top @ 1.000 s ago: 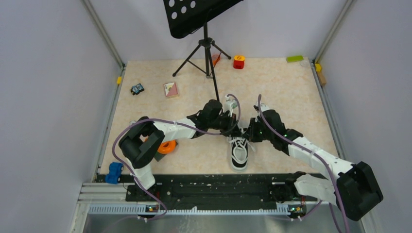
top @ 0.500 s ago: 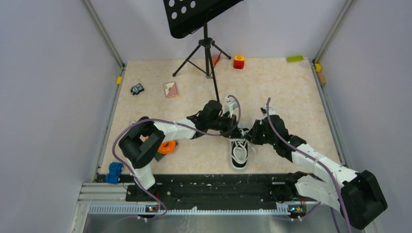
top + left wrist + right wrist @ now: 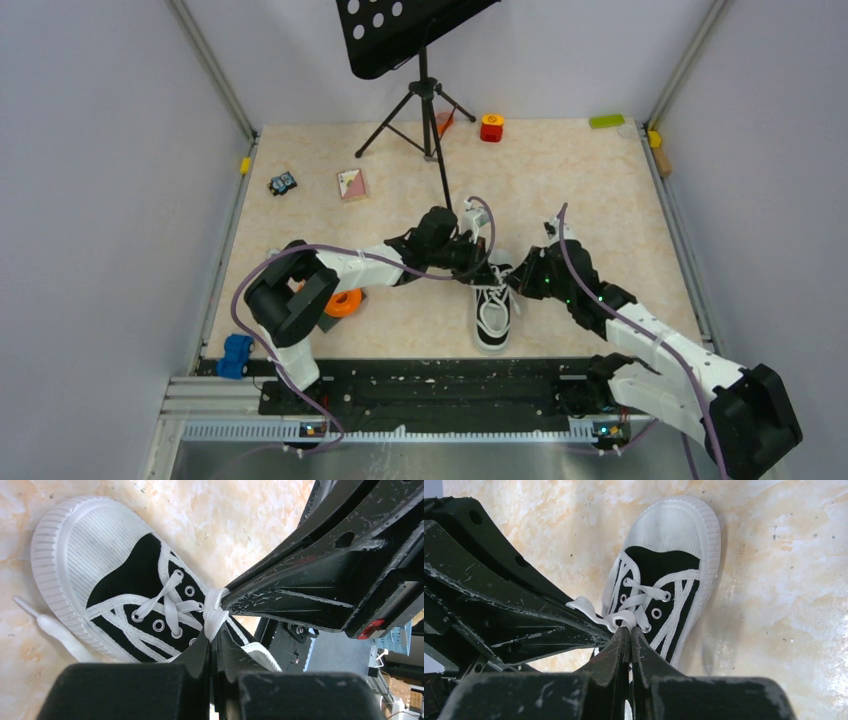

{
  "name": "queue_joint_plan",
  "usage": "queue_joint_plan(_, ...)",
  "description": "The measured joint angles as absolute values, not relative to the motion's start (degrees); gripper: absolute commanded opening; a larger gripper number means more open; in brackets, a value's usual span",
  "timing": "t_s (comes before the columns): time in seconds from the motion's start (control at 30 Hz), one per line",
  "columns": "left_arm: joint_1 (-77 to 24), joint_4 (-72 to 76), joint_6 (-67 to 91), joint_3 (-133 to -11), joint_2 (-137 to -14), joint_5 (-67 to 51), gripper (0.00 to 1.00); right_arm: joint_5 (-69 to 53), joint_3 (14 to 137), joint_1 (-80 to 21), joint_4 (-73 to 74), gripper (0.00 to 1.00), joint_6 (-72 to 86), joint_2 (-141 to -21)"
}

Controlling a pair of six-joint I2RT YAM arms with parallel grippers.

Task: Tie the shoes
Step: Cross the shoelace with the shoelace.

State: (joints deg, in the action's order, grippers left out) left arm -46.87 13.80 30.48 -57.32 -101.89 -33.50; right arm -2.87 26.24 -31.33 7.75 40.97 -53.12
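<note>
The left fingers (image 3: 197,657) pinch the lace (image 3: 215,612) tight over the shoe (image 3: 125,575); the right fingers (image 3: 616,652) clamp that same lace knot, tips just beside the left's.

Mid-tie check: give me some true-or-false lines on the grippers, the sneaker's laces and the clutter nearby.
1. The left gripper is shut on the laces of the sneaker. True.
2. The right gripper hangs open above the sneaker. False: it is shut on the laces too.
3. A finished bow sits on the sneaker. False: no bow shows, only a small knot between the grippers.
4. The music stand stands on the far part of the table. True.
5. The orange ring lies beside the right arm. False: it lies beside the left arm.
</note>
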Motion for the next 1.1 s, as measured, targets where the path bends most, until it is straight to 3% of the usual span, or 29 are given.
queue_joint_plan(0.23, -46.89, 11.6, 30.02, -58.22, -101.89, -31.83, 0.0, -2.83, 25.56, -31.33, 8.16, 0.0, 42.09, -51.77)
queue_joint_plan(0.33, -46.94, 10.9, 30.02, -58.67, -101.89, -31.57, 0.0, -2.9, 25.5, -31.33, 8.21, 0.19, 42.41, -51.07)
queue_joint_plan(0.53, -46.94, 9.37, 29.85, -59.11, -101.93, -31.16, 0.0, -2.52, 25.5, -31.33, 10.09, 0.38, 43.09, -48.56)
queue_joint_plan(0.77, -46.94, 8.91, 29.85, -59.29, -102.06, -31.03, 0.0, -2.46, 25.5, -30.26, 12.97, 0.32, 43.09, -47.33)
queue_joint_plan(1.1, -46.94, 8.99, 29.82, -59.29, -102.06, -31.18, 0.0, -4.91, 25.5, -25.41, 13.17, 0.33, 41.41, -47.4)
